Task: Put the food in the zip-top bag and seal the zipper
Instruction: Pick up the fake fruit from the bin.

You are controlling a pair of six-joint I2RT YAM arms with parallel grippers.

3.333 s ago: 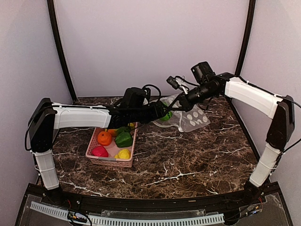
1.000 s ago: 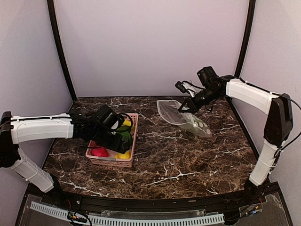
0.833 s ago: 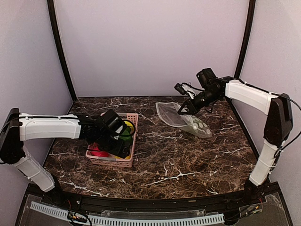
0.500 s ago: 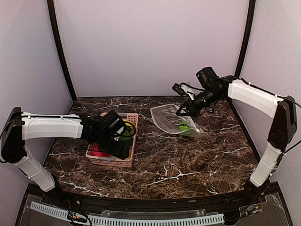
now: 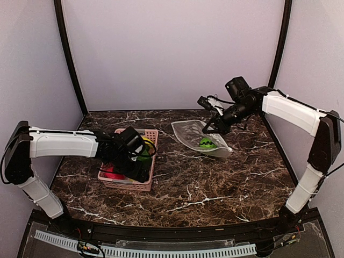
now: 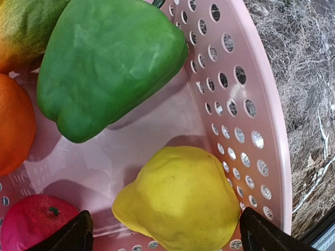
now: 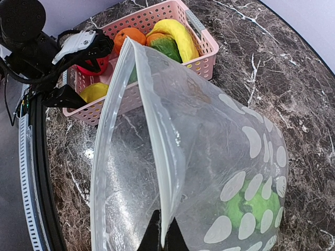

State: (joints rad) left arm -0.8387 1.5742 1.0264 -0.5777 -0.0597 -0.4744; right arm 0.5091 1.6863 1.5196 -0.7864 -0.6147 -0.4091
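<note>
Left gripper (image 6: pixel 167 234) has dropped, splayed, around the yellow lemon-like piece (image 6: pixel 178 198); dark marble table (image 5: pixel 215 183), lilac walls (image 5: pixel 172 54); right gripper (image 7: pixel 162 235) pinches the zip-top bag (image 7: pixel 209 157), mouth facing the pink basket (image 7: pixel 207 49).

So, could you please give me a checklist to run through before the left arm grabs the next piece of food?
1. Check the left gripper is open: ok, jaws wide on either side of the yellow lemon-like piece.
2. That piece is free to lift: ok, nothing lies on it in the pink basket.
3. Jaw contact with that piece: cannot tell.
4. The right gripper is shut on the zip-top bag: ok, pinching its edge at the zipper.
5. Bag mouth open: ok, it gapes toward the basket.
6. The green piece is inside the bag: ok.
</note>
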